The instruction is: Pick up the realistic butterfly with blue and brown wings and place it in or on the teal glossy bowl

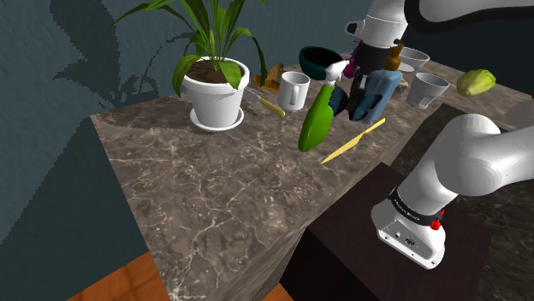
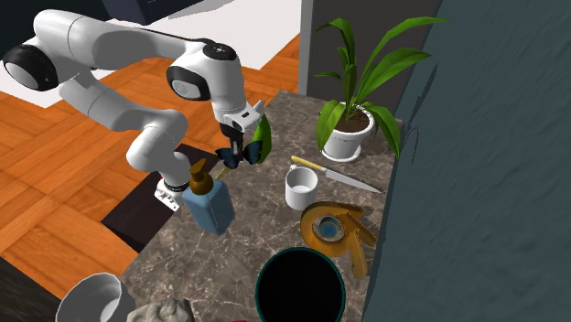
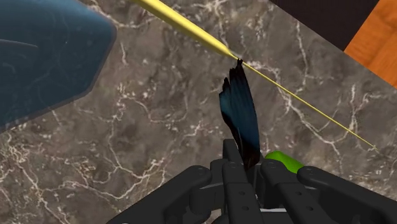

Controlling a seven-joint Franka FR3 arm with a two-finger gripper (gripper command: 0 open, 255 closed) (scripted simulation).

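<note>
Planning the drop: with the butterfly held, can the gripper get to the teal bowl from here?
Probably yes: the gripper clasps the butterfly, and the bowl lies open; only the blue bottle stands close by its path.

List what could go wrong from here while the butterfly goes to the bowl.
1. The gripper pinches the butterfly only by one end of its thin wings, so it may slip or twist on the way.
2. In the second exterior view the blue soap bottle stands between the gripper and the teal bowl; a low path could knock it over.
3. The white mug stands close to that path too.
</note>
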